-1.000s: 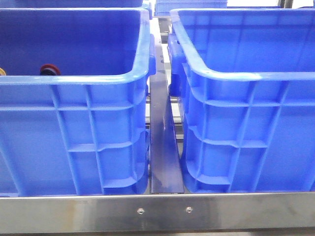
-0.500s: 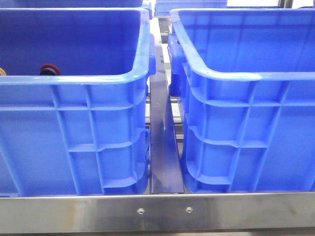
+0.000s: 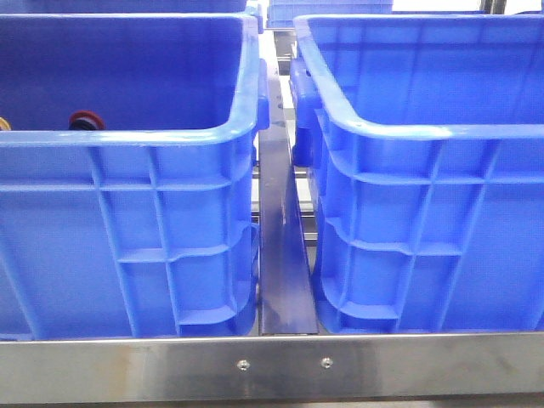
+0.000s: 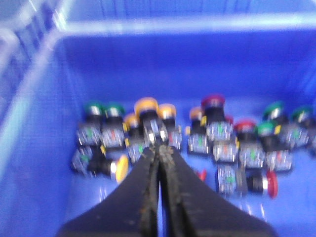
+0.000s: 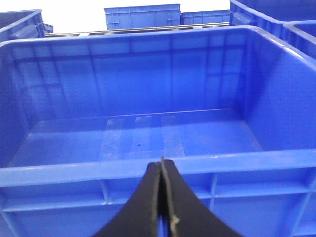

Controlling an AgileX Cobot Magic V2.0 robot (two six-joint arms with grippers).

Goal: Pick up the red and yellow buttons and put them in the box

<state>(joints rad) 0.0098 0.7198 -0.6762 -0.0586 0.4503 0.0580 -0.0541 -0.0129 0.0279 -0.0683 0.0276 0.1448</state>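
Note:
A heap of push buttons lies on the floor of the left blue crate (image 4: 39, 163); the view is blurred. Among them are yellow-capped buttons (image 4: 146, 106), red-capped buttons (image 4: 213, 102) and green-capped ones (image 4: 93, 108). My left gripper (image 4: 159, 148) is shut and empty, its tips still high up and well away from the buttons. My right gripper (image 5: 162, 163) is shut and empty, outside the near wall of the empty blue box (image 5: 74, 175). In the front view a red cap (image 3: 85, 119) and a yellow cap (image 3: 3, 123) peek over the left crate's rim (image 3: 127, 136); the box (image 3: 425, 212) stands to the right. Neither gripper shows there.
A steel rail (image 3: 280, 255) runs between the two crates and a steel bar (image 3: 272, 365) crosses in front of them. More blue crates (image 5: 143, 17) stand behind. Taped patches (image 5: 140, 136) mark the box's floor.

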